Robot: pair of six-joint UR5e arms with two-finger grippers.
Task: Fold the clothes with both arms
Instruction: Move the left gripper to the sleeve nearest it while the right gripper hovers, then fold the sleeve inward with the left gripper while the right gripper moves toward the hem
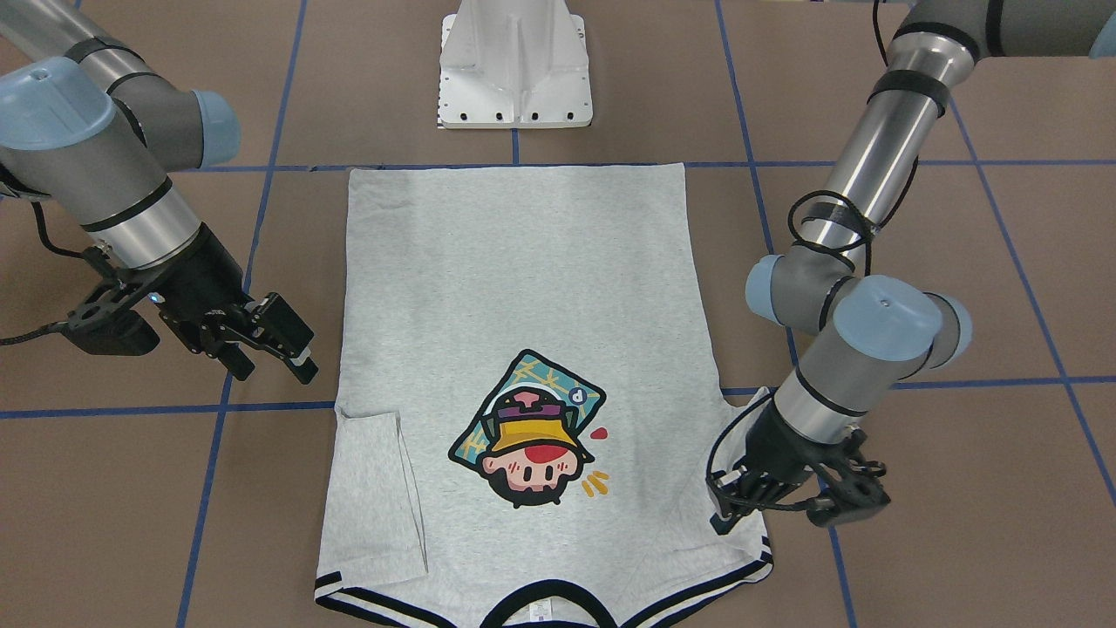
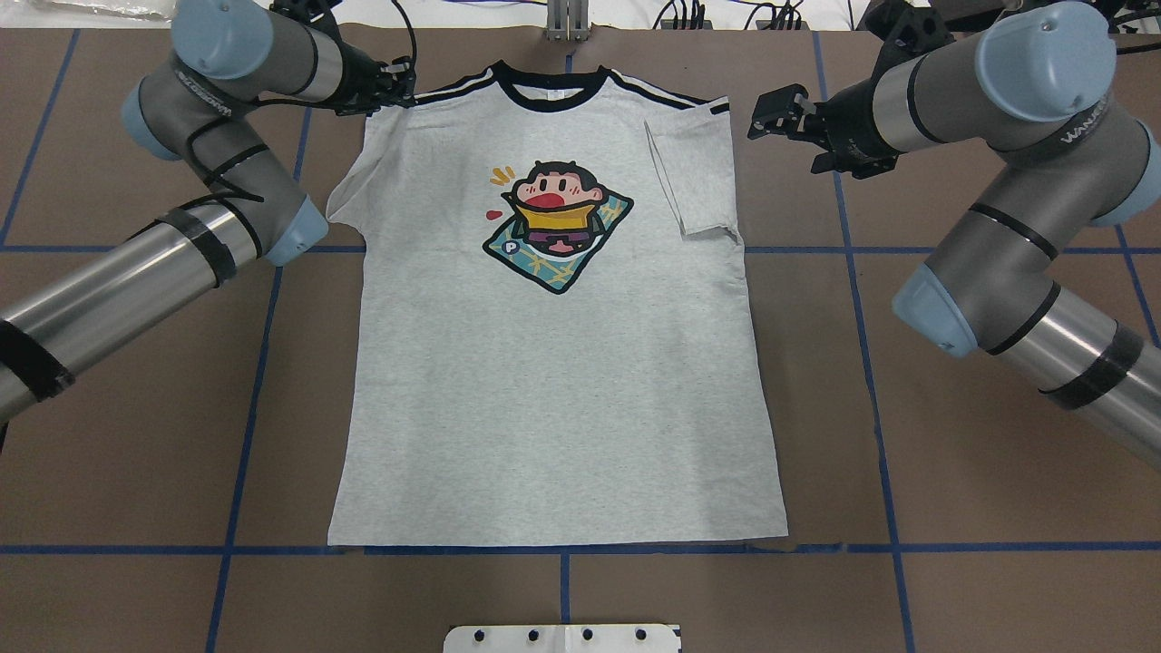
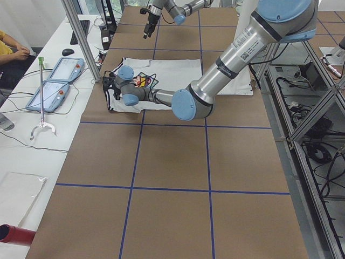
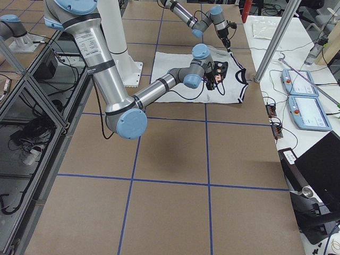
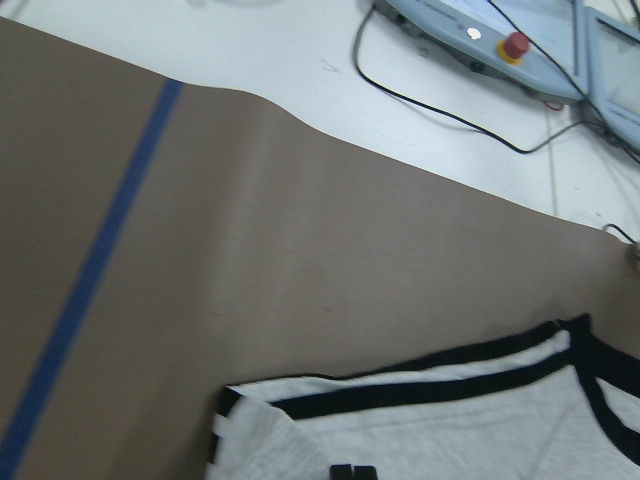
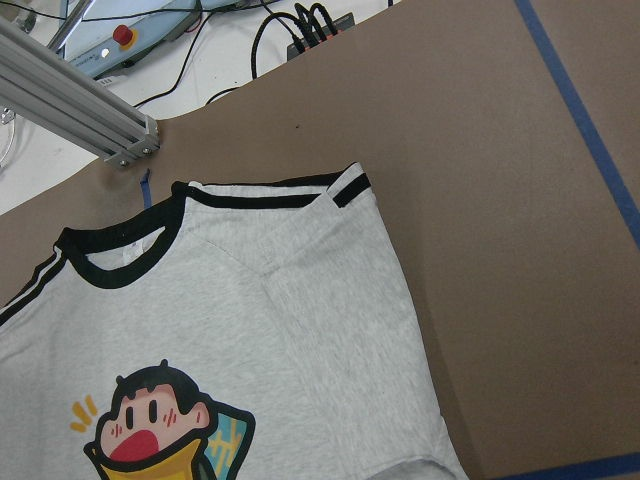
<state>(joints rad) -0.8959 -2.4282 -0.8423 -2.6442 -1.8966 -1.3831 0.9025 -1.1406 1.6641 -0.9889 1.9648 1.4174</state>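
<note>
A grey T-shirt (image 2: 544,381) lay flat and print-up in the middle of the table (image 2: 907,408), its black collar (image 2: 549,91) toward the edge opposite the robot and its hem (image 2: 553,542) toward the robot's own edge, as two arms worked on folding it. The sleeve on the robot's right (image 2: 694,181) was already turned in over the body of the shirt. The sleeve on its left (image 2: 349,195) was not yet laid flat across. The left gripper (image 1: 724,510) sat at the striped shoulder on that side, and its wrist camera showed the fingers drawn together on the cloth, apparently pinching it. The right gripper (image 1: 272,362) hung beside the shirt's other long edge, clear of the fabric, with its fingers plainly apart and holding nothing. By the look of it the job was at an early stage: one sleeve done, the second in hand, and the body folds from hem to collar yet to come.
</note>
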